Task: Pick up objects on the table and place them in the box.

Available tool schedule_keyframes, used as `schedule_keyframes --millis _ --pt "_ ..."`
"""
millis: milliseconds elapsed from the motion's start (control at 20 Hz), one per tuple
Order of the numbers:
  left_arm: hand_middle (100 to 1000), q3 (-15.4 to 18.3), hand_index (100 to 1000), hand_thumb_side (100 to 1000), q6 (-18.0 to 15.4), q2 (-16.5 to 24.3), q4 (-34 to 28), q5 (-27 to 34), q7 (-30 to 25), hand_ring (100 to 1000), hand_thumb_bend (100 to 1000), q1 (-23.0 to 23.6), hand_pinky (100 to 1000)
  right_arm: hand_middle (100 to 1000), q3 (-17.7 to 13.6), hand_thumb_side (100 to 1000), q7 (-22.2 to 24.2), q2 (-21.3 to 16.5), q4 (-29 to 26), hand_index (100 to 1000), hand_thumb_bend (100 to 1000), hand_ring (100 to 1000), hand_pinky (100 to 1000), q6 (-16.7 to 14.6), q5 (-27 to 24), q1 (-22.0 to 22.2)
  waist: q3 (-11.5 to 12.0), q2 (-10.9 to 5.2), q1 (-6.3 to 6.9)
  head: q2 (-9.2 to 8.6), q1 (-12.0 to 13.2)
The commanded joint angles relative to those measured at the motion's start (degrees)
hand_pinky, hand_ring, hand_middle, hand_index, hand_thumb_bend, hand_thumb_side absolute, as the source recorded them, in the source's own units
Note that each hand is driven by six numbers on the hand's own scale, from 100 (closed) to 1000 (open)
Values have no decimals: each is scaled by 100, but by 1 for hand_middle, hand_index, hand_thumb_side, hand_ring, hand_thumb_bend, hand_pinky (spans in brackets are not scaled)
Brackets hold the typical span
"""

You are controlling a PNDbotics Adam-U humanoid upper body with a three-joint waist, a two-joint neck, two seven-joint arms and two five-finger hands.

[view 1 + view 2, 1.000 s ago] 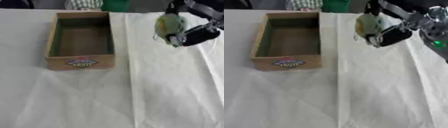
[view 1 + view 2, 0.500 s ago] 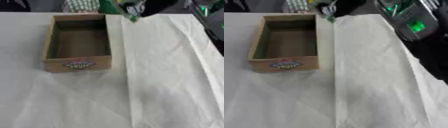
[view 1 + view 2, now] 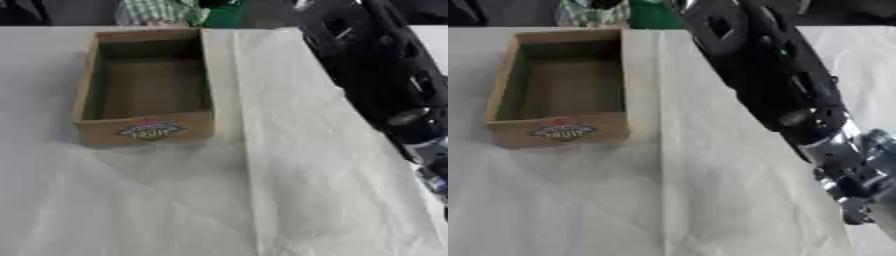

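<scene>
The tabletop (image 3: pixel 157 210) is covered by a white cloth, creased, with a long fold line running from the far edge to the near edge just right of the box. The right arm (image 3: pixel 780 95) is seen as a long black limb with silver joints, stretched from the near right corner across the right side of the tabletop toward the far edge, above the cloth. Its robot hand is carried beyond the top of both views, so whether its fingers are apart, together or clamped on anything cannot be told. The left robot hand is shown in neither view. The box (image 3: pixel 147 85) is set on the far left part of the tabletop, upright, its open top facing up and a diamond-shaped label borne on its near wall. Its inside is seen as bare brown bottom with dark green walls. No loose object is made out on the cloth.
</scene>
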Motion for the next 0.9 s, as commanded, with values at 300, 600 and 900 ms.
schedule_keyframes --millis 300,600,900 --pt "524 -51 706 603 16 25 -98 78 -108 512 100 -62 763 354 -382 100 -745 812 1559 574 100 613 810 -320 911 -406 239 -8 0 -145 -243" --pt "524 -74 706 602 20 12 -98 121 -145 511 100 -119 764 348 -708 100 -1401 1289 2387 567 100 610 806 -387 1597 -424 417 50 -36 -211 -436" --pt "524 -108 706 604 23 44 -98 160 -156 512 100 -165 762 383 -900 100 -1828 1543 2975 597 100 644 803 -669 2380 -271 510 27 -10 -180 -541"
